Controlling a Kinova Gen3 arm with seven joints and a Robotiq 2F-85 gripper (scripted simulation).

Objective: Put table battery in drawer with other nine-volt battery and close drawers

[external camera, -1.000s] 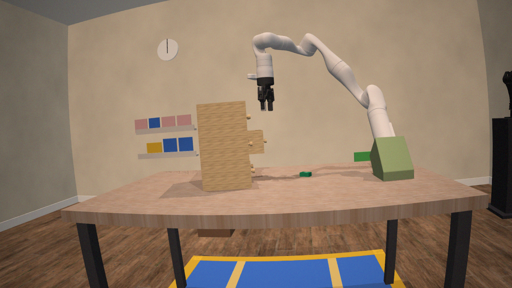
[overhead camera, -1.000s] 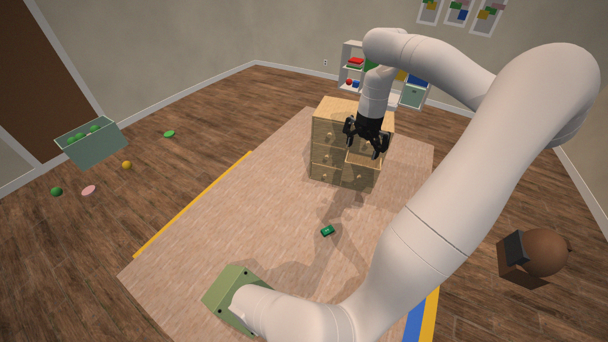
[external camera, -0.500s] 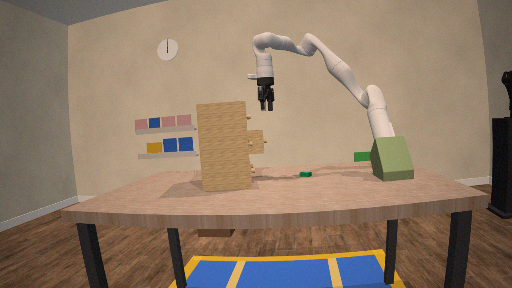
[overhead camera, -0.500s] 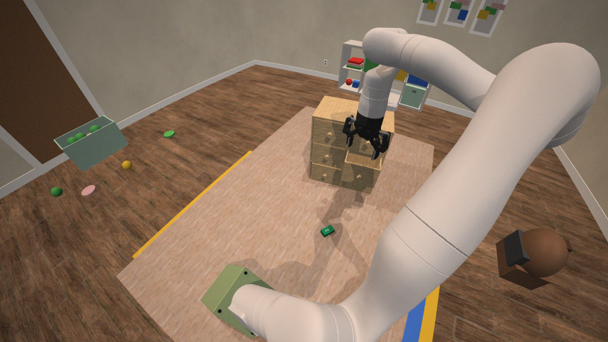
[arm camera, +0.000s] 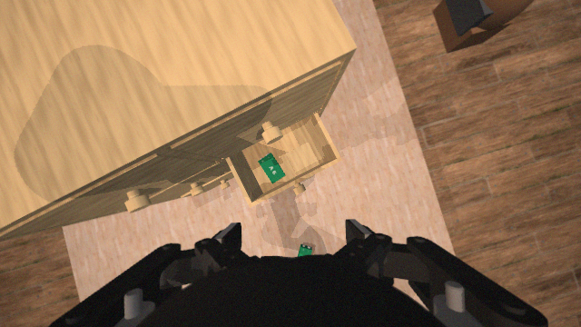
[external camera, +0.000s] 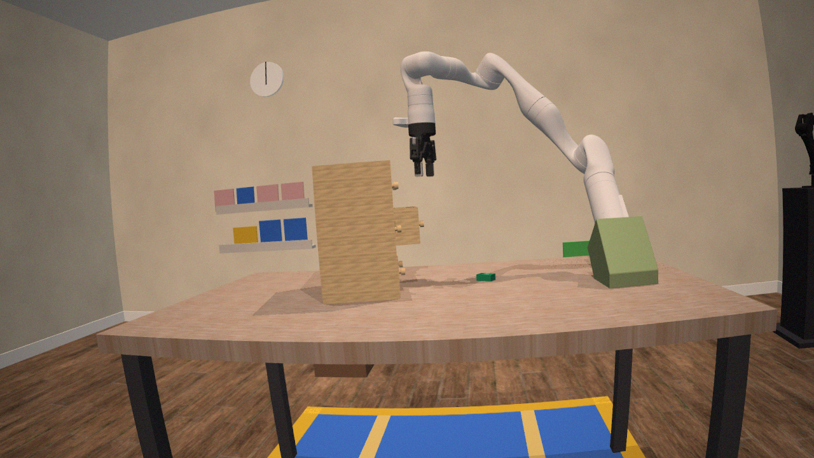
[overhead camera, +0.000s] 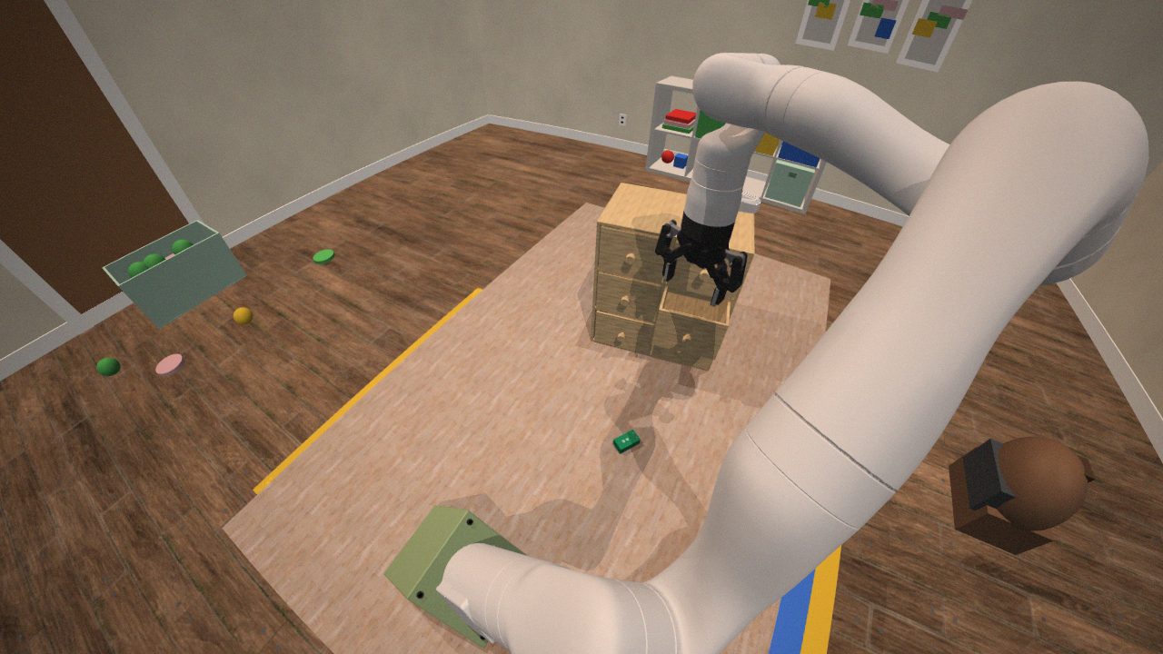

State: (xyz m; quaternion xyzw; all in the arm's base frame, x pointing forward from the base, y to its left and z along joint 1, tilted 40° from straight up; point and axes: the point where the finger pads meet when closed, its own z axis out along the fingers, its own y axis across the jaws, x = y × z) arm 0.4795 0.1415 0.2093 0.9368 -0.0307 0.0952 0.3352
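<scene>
The small wooden chest (overhead camera: 626,203) (external camera: 352,228) (arm camera: 136,68) stands at the far end of the table. Its middle right drawer (overhead camera: 690,304) (external camera: 408,224) (arm camera: 327,145) is pulled partly out. In the wrist view a green nine-volt battery (arm camera: 271,168) lies inside it. The other drawers are pushed in. A second green nine-volt battery (overhead camera: 625,440) (external camera: 485,277) (arm camera: 304,250) lies on the table between the chest and the arm's base. My gripper (overhead camera: 700,276) (external camera: 423,169) (arm camera: 293,232) is open and empty. It hangs high above the table, just in front of the chest's top and above the open drawer.
The arm's green base (overhead camera: 434,552) (external camera: 623,253) sits at the near end of the table (overhead camera: 455,390) (external camera: 455,319). On the floor are a green bin (overhead camera: 174,272), small balls and discs, a shelf unit (overhead camera: 780,174), and a brown ball on a block (overhead camera: 1040,483).
</scene>
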